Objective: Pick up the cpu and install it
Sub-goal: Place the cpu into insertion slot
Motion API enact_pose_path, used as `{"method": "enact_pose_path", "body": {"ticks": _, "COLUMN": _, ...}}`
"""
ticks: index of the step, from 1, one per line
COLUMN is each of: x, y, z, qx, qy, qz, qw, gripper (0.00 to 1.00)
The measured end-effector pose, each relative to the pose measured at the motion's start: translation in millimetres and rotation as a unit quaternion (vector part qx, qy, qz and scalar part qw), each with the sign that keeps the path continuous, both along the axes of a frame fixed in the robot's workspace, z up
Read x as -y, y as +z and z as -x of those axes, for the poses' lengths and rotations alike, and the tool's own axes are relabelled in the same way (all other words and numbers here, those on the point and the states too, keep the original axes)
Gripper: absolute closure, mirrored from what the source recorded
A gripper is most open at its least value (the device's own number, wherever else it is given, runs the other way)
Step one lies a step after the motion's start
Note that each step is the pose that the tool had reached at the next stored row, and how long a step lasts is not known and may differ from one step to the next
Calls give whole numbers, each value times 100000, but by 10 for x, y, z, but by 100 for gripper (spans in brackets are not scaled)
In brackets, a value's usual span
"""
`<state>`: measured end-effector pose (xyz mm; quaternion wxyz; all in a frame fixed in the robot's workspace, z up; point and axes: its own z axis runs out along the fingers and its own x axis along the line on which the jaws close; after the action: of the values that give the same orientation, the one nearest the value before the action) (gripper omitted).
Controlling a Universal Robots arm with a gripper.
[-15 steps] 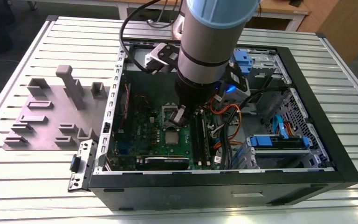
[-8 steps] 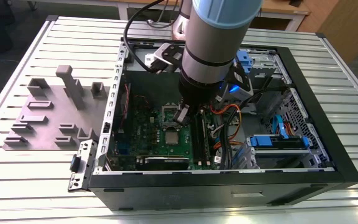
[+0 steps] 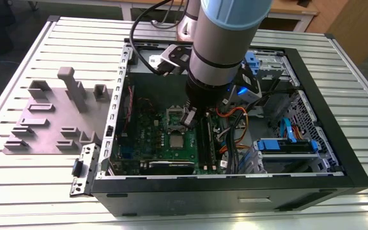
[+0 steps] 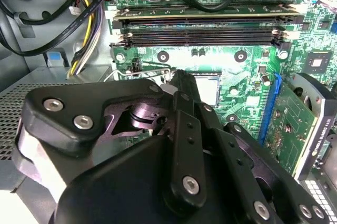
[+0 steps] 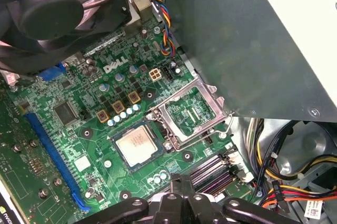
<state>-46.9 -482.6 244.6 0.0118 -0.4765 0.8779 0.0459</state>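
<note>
The cpu lies flat in its socket on the green motherboard, silvery top up; in the exterior view the cpu shows as a small grey square. The silver socket frame stands flipped open just beyond it. My gripper hangs inside the computer case above the open frame, a little apart from the chip. In both wrist views the black fingers are closed together with nothing between them. In the second wrist view the gripper covers part of the socket.
The black computer case lies open on a slatted metal table. A grey plastic tray with raised blocks sits at the exterior view's left. Memory slots, a graphics card, a fan and cable bundles crowd the socket.
</note>
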Motion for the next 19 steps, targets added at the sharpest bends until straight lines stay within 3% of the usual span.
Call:
{"method": "enact_pose_path", "body": {"ticks": 10, "x": 0, "y": -1, "z": -6, "qx": 1, "qy": 7, "qz": 1, "qw": 100000, "gripper": 89}}
{"method": "enact_pose_path", "body": {"ticks": 14, "x": -1, "y": -8, "z": -52, "qx": -47, "qy": 4, "qz": -135, "qw": 100000, "gripper": 89}}
{"method": "enact_pose_path", "body": {"ticks": 16, "x": -2, "y": -14, "z": -81, "qx": -67, "qy": 62, "qz": -721, "qw": 99997, "gripper": 89}}
{"method": "enact_pose_path", "body": {"ticks": 17, "x": -2, "y": -16, "z": -89, "qx": -76, "qy": 99, "qz": -1251, "qw": 99992, "gripper": 89}}
{"method": "enact_pose_path", "body": {"ticks": 19, "x": -3, "y": -20, "z": -95, "qx": -68, "qy": 158, "qz": -2749, "qw": 99962, "gripper": 89}}
